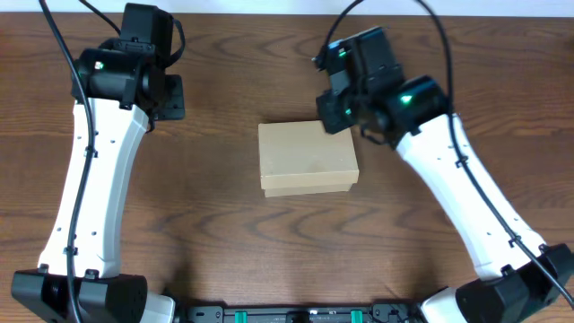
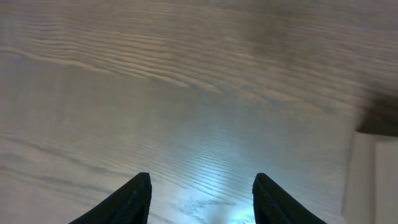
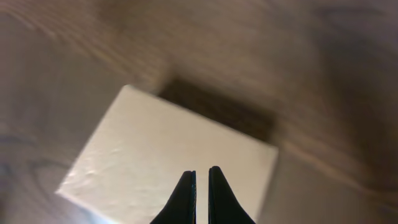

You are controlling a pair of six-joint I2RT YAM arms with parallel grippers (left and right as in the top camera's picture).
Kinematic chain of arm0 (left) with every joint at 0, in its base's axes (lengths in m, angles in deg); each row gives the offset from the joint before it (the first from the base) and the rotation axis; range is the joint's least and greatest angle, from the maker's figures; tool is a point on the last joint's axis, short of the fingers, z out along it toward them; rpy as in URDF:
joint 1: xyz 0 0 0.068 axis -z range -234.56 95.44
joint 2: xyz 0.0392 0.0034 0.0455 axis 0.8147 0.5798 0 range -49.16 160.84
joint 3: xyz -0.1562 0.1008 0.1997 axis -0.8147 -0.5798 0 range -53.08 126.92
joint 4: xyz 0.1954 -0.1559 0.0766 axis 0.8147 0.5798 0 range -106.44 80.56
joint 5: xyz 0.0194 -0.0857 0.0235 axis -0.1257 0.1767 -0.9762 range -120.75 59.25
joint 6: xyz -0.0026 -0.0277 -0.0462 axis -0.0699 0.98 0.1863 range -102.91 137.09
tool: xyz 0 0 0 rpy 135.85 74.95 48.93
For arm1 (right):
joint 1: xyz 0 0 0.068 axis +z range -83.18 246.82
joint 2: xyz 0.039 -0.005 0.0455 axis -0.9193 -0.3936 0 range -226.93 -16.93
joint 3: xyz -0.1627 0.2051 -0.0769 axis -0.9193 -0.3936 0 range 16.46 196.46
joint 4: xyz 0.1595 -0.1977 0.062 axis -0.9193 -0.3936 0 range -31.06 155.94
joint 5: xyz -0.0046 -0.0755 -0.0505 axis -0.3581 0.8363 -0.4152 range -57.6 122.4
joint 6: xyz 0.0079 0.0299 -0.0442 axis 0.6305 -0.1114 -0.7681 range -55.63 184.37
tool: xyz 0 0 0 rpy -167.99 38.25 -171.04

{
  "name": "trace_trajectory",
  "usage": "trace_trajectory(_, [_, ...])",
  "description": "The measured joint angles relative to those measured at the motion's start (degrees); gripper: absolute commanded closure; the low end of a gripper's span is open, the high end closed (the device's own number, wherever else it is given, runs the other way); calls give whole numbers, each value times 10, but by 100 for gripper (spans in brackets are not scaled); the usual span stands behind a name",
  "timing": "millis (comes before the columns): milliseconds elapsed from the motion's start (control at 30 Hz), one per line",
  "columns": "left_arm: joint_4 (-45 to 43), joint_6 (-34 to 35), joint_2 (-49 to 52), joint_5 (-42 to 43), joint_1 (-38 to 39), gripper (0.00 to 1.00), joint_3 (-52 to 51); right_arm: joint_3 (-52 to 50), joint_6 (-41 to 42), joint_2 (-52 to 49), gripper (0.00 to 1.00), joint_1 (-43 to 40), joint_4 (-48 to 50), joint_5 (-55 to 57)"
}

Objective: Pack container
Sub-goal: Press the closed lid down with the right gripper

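The left pincer [image 2: 202, 194] hangs spread and empty over the bare wood-grain table [image 1: 224, 54], well apart from the container [image 1: 308, 154]. The container sits to its right near the middle of the table, flap down, with its long axis running across from arm to arm. The right pincer [image 3: 200, 186] is much the nearer, its fingers pressed almost together on nothing, over the lid by the box's far right corner, though I cannot tell whether it touches. The table lies open on every side of the box, so I judge any lifting of the flap falls to the right arm.
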State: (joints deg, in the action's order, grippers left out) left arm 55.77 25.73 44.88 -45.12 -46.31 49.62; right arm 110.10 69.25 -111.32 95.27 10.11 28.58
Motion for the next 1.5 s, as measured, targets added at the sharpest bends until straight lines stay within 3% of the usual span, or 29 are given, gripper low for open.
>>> trace_trajectory(267, [-2,7,0,-21,0,43,0,-45,101,0,98,76,-46,54])
trace_trajectory(500, [-5,-3,0,38,0,44,0,-57,169,0,98,88,-87,68])
trace_trajectory(967, [-5,-25,0,97,0,44,0,-146,221,0,98,88,-63,73])
trace_trajectory(1500, [-2,-29,0,112,0,44,0,-245,233,16,99,88,37,72])
